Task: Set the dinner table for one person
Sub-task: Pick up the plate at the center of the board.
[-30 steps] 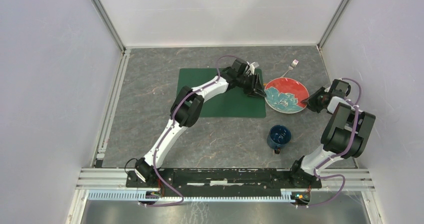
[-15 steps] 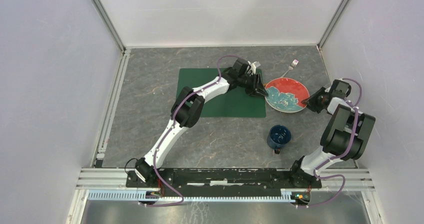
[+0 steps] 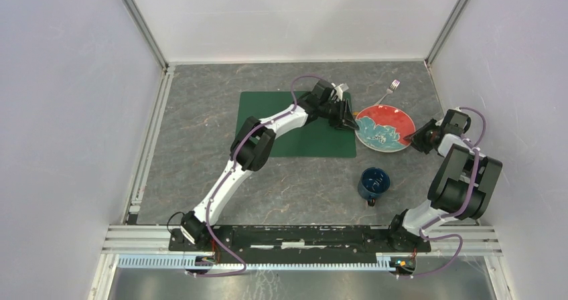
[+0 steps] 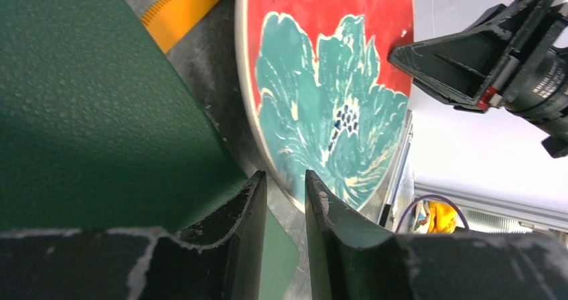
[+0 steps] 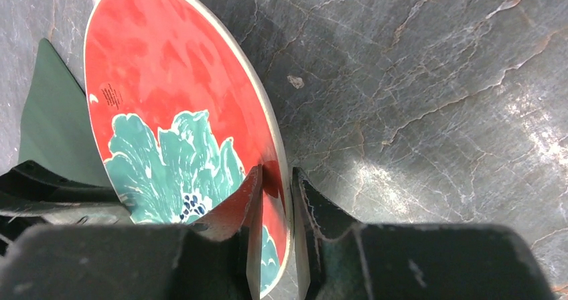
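On the dinner table [image 3: 201, 106], spread under everything, the plate [image 3: 383, 127] lies at the placemat's [image 3: 264, 102] 3 o'clock. The right gripper [image 3: 410, 138] pinches its 3 o'clock rim. The left gripper [image 3: 348, 122] is narrowly parted at 9 o'clock, and I cannot tell if it holds; uneven pulling could slip the plate free

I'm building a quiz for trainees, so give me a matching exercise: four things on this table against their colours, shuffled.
Things:
1. plate
2. mug
3. fork
4. placemat

Colours:
A. dark green
B. dark blue
C. red with a teal flower
D. silvery metal

Pairs: 1-C, 2-B, 3-D, 4-A
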### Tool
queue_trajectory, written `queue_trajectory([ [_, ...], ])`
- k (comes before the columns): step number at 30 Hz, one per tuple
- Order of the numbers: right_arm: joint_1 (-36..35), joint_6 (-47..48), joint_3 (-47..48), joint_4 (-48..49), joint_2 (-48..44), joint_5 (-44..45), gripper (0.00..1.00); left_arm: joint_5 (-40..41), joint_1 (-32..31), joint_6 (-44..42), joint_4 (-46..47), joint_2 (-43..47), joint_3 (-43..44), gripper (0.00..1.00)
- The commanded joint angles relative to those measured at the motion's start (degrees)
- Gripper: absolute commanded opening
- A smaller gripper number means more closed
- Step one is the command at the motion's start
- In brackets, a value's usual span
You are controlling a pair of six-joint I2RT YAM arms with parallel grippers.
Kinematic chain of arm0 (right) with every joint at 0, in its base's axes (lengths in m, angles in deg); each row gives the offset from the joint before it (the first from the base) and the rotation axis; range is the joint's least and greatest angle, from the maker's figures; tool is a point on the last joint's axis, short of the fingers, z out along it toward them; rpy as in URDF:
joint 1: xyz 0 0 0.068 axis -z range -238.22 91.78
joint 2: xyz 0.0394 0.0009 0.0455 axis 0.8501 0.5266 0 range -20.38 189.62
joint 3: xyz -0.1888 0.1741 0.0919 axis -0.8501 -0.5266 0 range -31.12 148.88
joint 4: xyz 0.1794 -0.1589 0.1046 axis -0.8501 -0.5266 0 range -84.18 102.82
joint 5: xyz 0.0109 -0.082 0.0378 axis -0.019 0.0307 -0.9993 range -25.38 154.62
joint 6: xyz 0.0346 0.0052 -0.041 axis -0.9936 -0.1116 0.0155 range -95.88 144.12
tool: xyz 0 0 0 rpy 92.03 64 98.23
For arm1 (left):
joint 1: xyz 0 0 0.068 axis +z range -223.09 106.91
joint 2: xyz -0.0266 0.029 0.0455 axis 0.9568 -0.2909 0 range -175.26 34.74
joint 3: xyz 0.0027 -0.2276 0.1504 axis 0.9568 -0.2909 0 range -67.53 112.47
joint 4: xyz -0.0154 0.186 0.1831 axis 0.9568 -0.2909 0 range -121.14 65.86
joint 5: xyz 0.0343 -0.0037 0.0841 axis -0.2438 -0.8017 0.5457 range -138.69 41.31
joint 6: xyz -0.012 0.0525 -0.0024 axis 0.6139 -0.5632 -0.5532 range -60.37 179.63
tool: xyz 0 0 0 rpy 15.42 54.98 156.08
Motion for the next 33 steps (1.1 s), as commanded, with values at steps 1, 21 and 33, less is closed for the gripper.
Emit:
queue_trajectory([
  [1,0.0,1.6,-1.4,-2.1,-1.8,2.0,0.06,1.9,-0.7,1.0,4.1,-2.6,2.7,0.34],
  [21,0.0,2.1,-2.1,-3.2,-3.4,2.2,0.06,2.6,-0.8,-0.1,5.4,-4.0,2.6,0.02],
  [33,0.1,2.1,-1.3,-2.2,-2.3,0.9,0.0,3.7,-0.8,-2.2,4.9,-1.9,0.7,0.02],
])
